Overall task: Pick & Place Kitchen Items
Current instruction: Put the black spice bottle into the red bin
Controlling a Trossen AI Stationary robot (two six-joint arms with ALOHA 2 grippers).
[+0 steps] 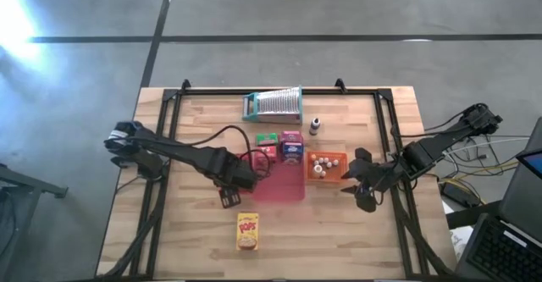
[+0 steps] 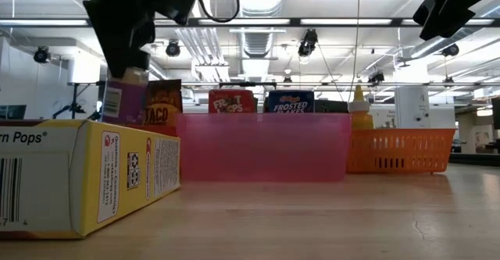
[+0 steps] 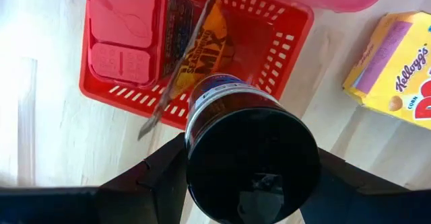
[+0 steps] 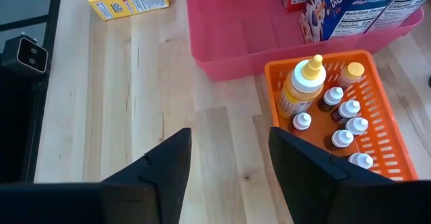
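Left gripper [image 3: 249,177] clamped on a dark-lidded cylindrical spice jar with a blue-and-white label [image 3: 250,150], one finger on each side of the body. In the left wrist view the jar fills lower centre, and the red slotted plastic basket [image 3: 289,39] sits in the upper half. Jar's long axis runs along the camera line, lid toward the lens, base toward the basket, so probably upright. My read: it's being carried over for a drop into that basket. A side grip on the body leaves the base free for set-down.

Already in the basket: a pink moulded plastic pack [image 3: 124,35] lying flat, and a brown-orange seasoning mix packet [image 3: 209,39] leaning on edge.

Yellow cardboard Corn Pops cereal box [image 1: 246,230] lies flat at lower centre of the high view, long axis top-to-bottom in the frame, well apart from the bins.

Right gripper [image 4: 229,163] hangs empty with jaws apart over bare wood, near the orange slotted basket [image 4: 384,140] of small white-capped bottles [image 4: 342,138] and a yellow squeeze bottle [image 4: 300,89]. Looks like it's waiting.
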